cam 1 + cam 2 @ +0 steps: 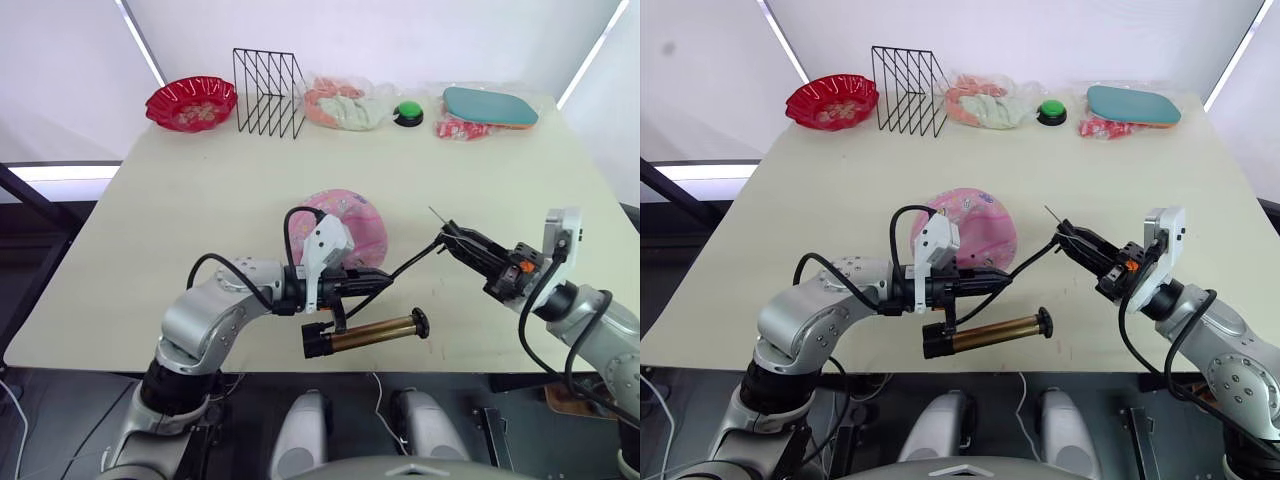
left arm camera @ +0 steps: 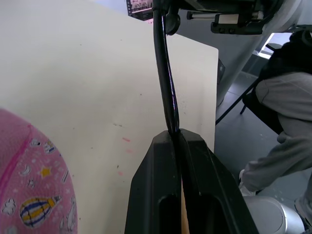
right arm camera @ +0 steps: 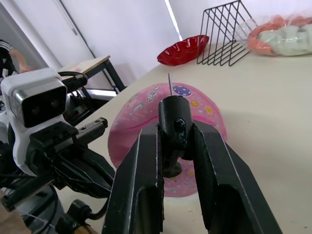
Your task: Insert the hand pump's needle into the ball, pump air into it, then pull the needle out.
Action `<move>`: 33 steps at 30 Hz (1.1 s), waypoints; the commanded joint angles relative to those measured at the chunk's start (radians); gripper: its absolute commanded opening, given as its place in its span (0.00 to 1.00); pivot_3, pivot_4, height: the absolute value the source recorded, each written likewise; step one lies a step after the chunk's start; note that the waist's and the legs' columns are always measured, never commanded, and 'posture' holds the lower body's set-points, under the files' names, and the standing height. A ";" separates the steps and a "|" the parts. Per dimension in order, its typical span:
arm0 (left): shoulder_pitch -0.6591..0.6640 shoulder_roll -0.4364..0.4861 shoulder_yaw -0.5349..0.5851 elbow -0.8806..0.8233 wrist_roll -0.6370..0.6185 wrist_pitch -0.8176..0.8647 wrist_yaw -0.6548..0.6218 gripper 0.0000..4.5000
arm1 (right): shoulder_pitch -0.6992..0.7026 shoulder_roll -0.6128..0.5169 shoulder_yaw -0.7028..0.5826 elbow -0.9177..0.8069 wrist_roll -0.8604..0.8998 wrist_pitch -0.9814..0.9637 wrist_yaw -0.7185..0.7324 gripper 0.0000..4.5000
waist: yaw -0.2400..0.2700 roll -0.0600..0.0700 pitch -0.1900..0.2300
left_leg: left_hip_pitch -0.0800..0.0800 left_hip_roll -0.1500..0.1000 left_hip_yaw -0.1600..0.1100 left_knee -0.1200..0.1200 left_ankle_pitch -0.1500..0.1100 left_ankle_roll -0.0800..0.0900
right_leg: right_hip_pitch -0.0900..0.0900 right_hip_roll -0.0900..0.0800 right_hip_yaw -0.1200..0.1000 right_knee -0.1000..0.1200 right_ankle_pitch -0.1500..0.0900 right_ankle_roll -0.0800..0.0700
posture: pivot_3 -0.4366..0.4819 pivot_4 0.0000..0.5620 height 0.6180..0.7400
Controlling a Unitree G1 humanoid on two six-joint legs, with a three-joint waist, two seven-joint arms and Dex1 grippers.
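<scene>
We have the left gripper [image 1: 352, 283] pinched shut on the hose [image 1: 400, 268], and the pump [image 1: 368, 334] hangs just below it over the near edge of the table [image 1: 180, 200], its T-handle [image 1: 421, 323] pointing right. The right gripper [image 1: 452, 240] is clamped on the hose's black end fitting, with the needle [image 3: 169, 85] sticking out past its fingertips, up and away from us. The ball [image 1: 350, 222] lies on the table just beyond the left gripper, a flattened pink disc, well short of the needle tip; nothing is inserted yet. We judge the ball soft and light, so it will likely dent or slide when the needle presses in and may need steadying. The needle looks thin and easy to bend, so we would keep the hold on the fitting, not the pin, and push straight along its line. The hose is limp and will not guide anything. The pump is stiff; its gold barrel and handle are the places to hold for pumping.
</scene>
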 commanded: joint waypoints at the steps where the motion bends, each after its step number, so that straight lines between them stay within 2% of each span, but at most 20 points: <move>1: -0.007 -0.016 0.004 -0.007 -0.008 -0.029 0.027 0.41 | -0.012 -0.016 -0.034 -0.021 0.014 -0.009 -0.010 0.07 | -0.001 0.000 0.000 | 0.000 0.000 0.000 0.000 0.000 0.000 | 0.000 0.000 0.000 0.000 -0.001 -0.002 | 0.48 0.27 1.00; 11: 0.091 0.092 0.113 -0.075 -0.122 -0.017 0.000 0.43 | -0.003 -0.075 -0.087 -0.023 0.054 -0.004 -0.014 0.07 | -0.004 0.000 0.000 | 0.000 0.001 0.000 -0.001 0.000 0.000 | -0.001 0.000 0.000 0.000 0.000 -0.001 | 0.48 0.27 1.00; 14: 0.158 0.118 0.179 -0.114 -0.154 -0.059 -0.009 0.43 | -0.001 -0.106 -0.106 -0.035 0.079 0.010 -0.018 0.07 | -0.002 0.000 0.000 | 0.000 0.000 0.001 -0.001 0.000 0.000 | -0.001 0.000 0.000 0.000 -0.002 -0.003 | 0.48 0.27 1.00; 18: 0.269 0.148 0.308 -0.138 -0.201 -0.142 -0.055 0.43 | 0.026 -0.199 -0.144 -0.076 0.072 0.039 -0.003 0.07 | -0.006 0.000 0.000 | 0.000 0.001 0.002 -0.002 0.000 0.000 | -0.002 0.000 0.001 0.000 -0.002 -0.005 | 0.48 0.27 1.00; 23: 0.341 0.223 0.433 -0.123 -0.269 -0.131 -0.076 0.43 | 0.037 -0.364 -0.182 -0.131 0.052 0.099 0.014 0.07 | -0.002 0.000 0.000 | 0.000 0.001 0.002 -0.001 0.000 0.000 | -0.002 0.000 0.000 0.000 -0.003 -0.003 | 0.48 0.27 1.00; 26: 0.372 0.262 0.521 -0.102 -0.309 -0.127 -0.084 0.43 | -0.010 -0.487 -0.118 -0.223 -0.053 0.124 -0.010 0.07 | -0.003 -0.001 0.000 | 0.000 0.001 0.004 0.000 0.000 0.000 | -0.002 -0.001 0.001 -0.001 -0.004 -0.002 | 0.48 0.27 1.00; 29: 0.382 0.291 0.571 -0.090 -0.344 -0.109 -0.069 0.43 | -0.075 -0.525 -0.053 -0.250 -0.089 0.125 -0.006 0.07 | -0.006 -0.003 0.001 | 0.001 0.002 0.004 0.000 0.000 0.000 | -0.002 -0.001 0.001 -0.001 -0.004 -0.002 | 0.48 0.27 1.00; 33: 0.364 0.335 0.605 -0.081 -0.347 -0.071 0.005 0.43 | -0.294 -0.636 0.106 -0.200 -0.079 0.256 0.061 0.07 | -0.005 -0.002 0.002 | 0.000 0.001 0.005 0.000 0.000 0.000 | -0.003 -0.002 0.001 -0.001 -0.004 -0.002 | 0.48 0.27 1.00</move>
